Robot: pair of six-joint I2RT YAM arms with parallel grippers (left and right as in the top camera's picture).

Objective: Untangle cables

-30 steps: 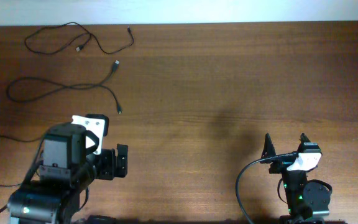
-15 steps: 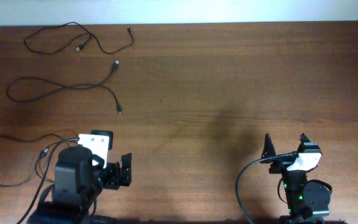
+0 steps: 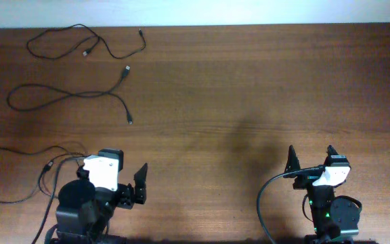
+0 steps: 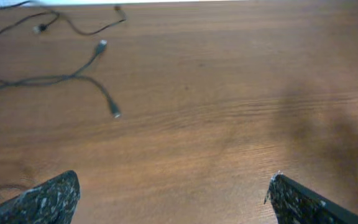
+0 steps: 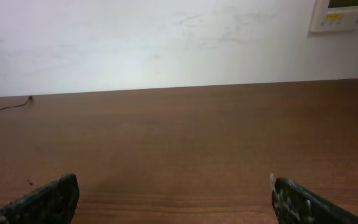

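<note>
Three thin black cables lie apart from one another on the left of the wooden table (image 3: 249,81). One cable (image 3: 77,26) loops along the far edge, and a second cable (image 3: 125,70) lies below it. The third cable (image 3: 48,165) rests at the near left beside my left arm. In the left wrist view the second cable (image 4: 73,78) and the far cable (image 4: 73,25) show ahead at upper left. My left gripper (image 3: 128,177) (image 4: 174,205) is open and empty over bare wood. At the near right, my right gripper (image 3: 311,157) (image 5: 174,199) is also open and empty.
A white wall (image 5: 166,43) with a small panel (image 5: 344,14) rises behind the table's far edge. A thicker black arm cable (image 3: 266,193) curves beside the right arm's base. A thin cable end (image 5: 11,107) shows at the left of the right wrist view.
My left arm has turned its gripper nearly in place, uncovering more of the near-left cable. The right arm has not moved. The cables lie as before.
</note>
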